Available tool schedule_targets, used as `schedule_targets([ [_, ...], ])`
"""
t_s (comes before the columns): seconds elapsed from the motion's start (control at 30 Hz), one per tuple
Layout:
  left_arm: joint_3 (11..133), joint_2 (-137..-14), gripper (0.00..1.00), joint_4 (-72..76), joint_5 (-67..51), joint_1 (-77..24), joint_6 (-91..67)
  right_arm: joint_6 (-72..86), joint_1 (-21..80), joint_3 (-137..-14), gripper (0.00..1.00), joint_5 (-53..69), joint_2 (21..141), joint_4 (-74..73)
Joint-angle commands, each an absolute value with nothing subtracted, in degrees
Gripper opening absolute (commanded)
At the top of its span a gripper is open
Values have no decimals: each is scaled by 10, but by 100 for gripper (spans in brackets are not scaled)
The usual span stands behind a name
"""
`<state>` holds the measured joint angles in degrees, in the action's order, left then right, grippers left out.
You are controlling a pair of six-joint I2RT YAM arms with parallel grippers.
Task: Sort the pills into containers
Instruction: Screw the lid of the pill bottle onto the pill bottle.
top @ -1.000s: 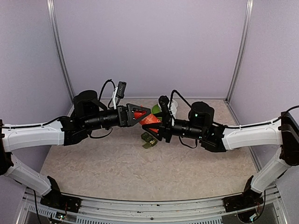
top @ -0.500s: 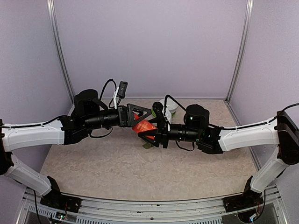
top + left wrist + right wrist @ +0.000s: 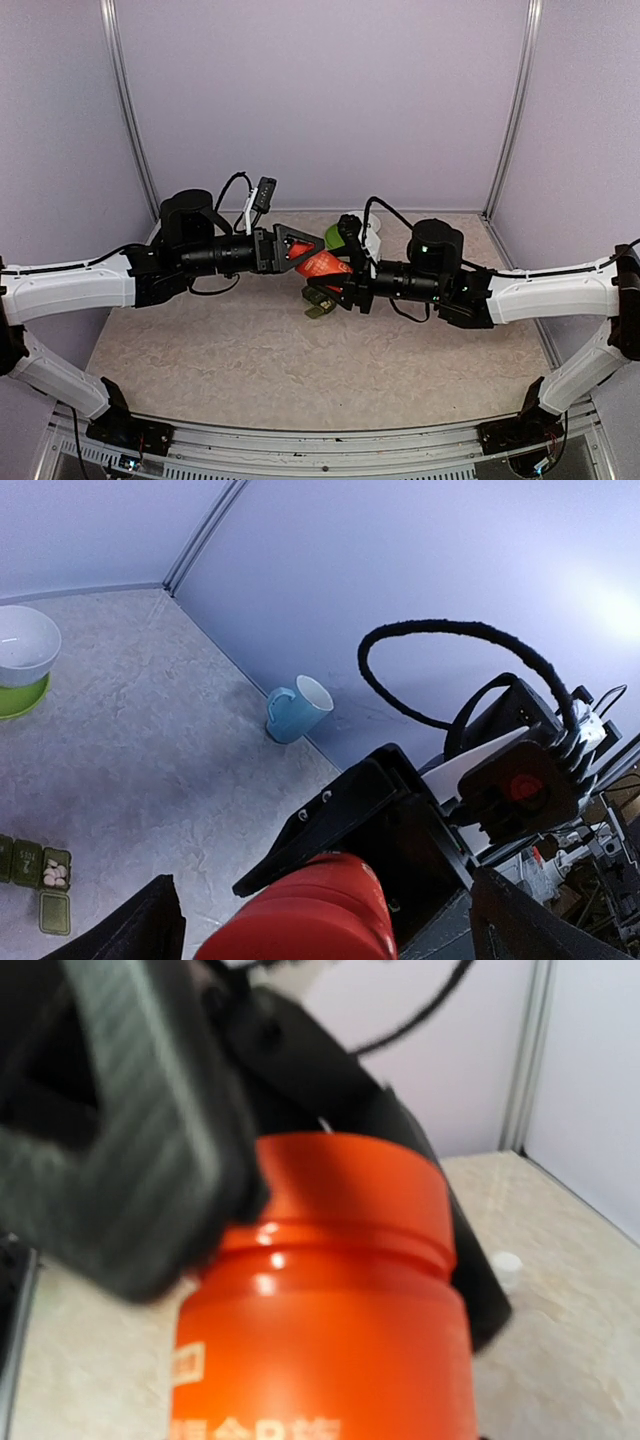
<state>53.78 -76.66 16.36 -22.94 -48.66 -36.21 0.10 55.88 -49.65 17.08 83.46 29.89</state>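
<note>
Two robot arms meet over one beige, marbled worktop [image 3: 200, 370] enclosed by pale lilac walls. One red bottle [image 3: 322, 265] is clamped in the right end effector [image 3: 335, 270]. Its far end sits between the widely spread fingers of the left end effector [image 3: 305, 252], which grips nothing. One strip of containers [image 3: 40, 865], three joined green compartments, lies flat on the worktop near the bottle. Its row runs left-right in the left wrist view, with one lid folded open over white pills [image 3: 55, 873]. One white bowl [image 3: 20, 645] and one blue mug [image 3: 297, 708] stand well apart, nearer the walls.
</note>
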Motion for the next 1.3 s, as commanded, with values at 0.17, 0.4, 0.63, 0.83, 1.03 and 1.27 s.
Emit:
schedule_targets([
  [0.17,584,-746,86,93,-240,-482,-362,-69,561,-505,20,112,808,262],
  [0.4,586,-746,74,79,-248,-477,-377,-81,561,-496,20,96,802,264],
  [0.63,574,-745,50,119,-274,-473,-374,-60,558,-494,20,110,802,274],
  [0.83,548,-740,50,184,-307,-473,-347,47,547,-486,20,175,811,312],
  [1.03,534,-739,49,219,-333,-484,-316,235,526,-468,20,262,821,394],
  [1.27,518,-732,49,256,-343,-499,-290,435,515,-433,21,328,845,551],
])
